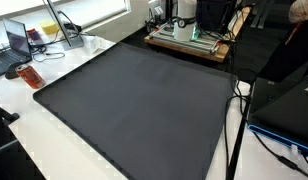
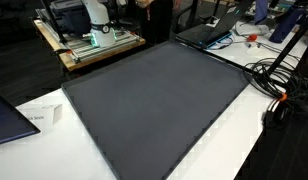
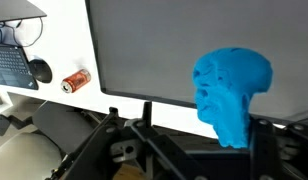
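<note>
In the wrist view a bright blue lumpy object (image 3: 229, 90), shaped rather like a face, sits between the fingers of my gripper (image 3: 202, 115). It lies against the right finger (image 3: 260, 140) and stands well apart from the thin left finger (image 3: 147, 115). The jaws are spread wide, so the gripper is open. Below and behind them lies a large dark grey mat (image 3: 154, 45). Neither the gripper nor the blue object shows in either exterior view; both show only the mat (image 1: 144, 100) (image 2: 154, 100) on the white table.
A red can (image 3: 76, 80) (image 1: 31, 76) lies by the mat's corner, near a laptop (image 1: 14, 42) and a mouse (image 3: 39, 70). The robot's base stand (image 1: 189, 30) (image 2: 94, 30) is at the mat's far edge. Black cables (image 2: 279, 85) trail along one side.
</note>
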Controlling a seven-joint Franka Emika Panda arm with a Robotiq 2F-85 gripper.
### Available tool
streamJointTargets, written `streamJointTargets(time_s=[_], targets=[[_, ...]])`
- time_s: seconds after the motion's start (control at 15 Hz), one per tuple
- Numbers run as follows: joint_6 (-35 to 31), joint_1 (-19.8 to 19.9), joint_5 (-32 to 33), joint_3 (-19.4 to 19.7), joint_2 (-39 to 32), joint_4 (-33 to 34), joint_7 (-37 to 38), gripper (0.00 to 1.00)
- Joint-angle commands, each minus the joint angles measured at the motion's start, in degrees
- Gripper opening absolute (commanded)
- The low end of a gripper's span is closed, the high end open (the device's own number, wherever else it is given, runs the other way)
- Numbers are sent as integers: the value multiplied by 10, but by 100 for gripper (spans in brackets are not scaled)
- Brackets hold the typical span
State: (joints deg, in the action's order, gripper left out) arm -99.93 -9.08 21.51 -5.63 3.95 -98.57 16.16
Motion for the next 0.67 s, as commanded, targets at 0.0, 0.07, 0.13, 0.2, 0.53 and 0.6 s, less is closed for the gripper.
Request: streamJointTargets(time_s=[0.0, 0.07, 0.13, 0.2, 0.53, 0.6], targets=[[44, 8, -3, -14, 13, 6, 19, 100], [51, 9, -5, -14, 15, 5, 20, 100], [51, 9, -13, -14, 18, 2, 15, 100], [51, 10, -20, -13, 22, 0, 10, 100], [17, 20, -89, 2, 50, -19, -13, 100], [7, 23, -107, 5, 56, -23, -15, 100]])
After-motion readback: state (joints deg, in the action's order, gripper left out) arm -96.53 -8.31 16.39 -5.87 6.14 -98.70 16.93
